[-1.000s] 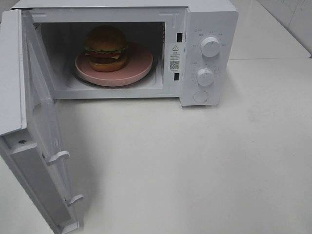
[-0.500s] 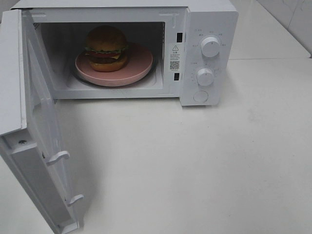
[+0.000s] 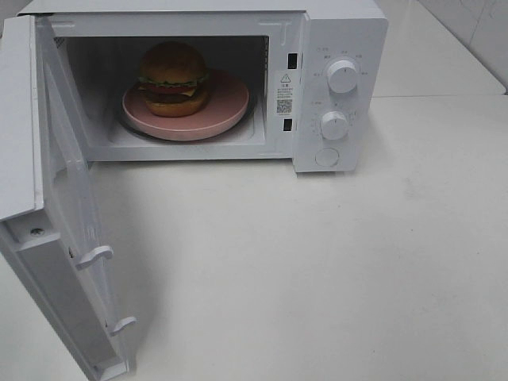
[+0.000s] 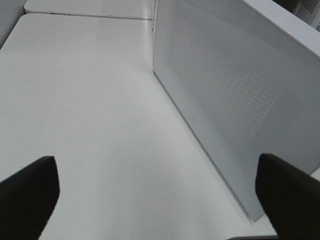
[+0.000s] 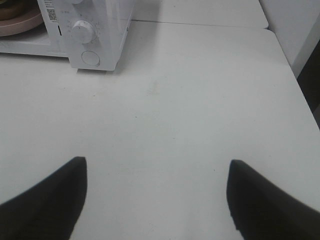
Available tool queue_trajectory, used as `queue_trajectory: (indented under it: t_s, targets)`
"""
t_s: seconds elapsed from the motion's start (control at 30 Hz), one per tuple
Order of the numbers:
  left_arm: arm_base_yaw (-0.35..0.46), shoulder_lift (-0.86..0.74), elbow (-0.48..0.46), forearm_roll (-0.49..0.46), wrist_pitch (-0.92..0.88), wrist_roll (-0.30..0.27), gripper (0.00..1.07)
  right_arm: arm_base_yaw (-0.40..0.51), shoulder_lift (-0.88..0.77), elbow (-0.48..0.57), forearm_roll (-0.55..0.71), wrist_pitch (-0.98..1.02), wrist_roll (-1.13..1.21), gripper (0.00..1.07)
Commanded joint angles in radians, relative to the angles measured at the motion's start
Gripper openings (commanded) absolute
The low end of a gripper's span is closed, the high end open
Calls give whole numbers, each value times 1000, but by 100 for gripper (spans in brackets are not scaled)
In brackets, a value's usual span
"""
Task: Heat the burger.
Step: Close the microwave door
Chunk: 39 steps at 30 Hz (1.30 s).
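Note:
The burger, with a golden-brown bun, lettuce, tomato and cheese, sits on a round pink plate inside the open white microwave. The microwave door is swung wide toward the front left. Neither arm appears in the high view. In the left wrist view my left gripper stands open over bare table beside the door's perforated outer face. My right gripper is open above the table, right of the microwave's control panel; a sliver of the plate shows there.
The control panel carries two white knobs and a round button. White tabletop spreads in front of and right of the microwave. A seam between tables runs at the right rear.

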Motion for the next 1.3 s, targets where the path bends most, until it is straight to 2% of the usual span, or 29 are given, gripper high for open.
queue_trajectory:
  t_s: [0.03, 1.3]
  targets:
    - [2, -13, 0, -2, -14, 0, 100, -8, -27, 3, 4, -17, -11, 76]
    - [2, -13, 0, -2, -14, 0, 100, -7, -27, 3, 3, -17, -11, 76]
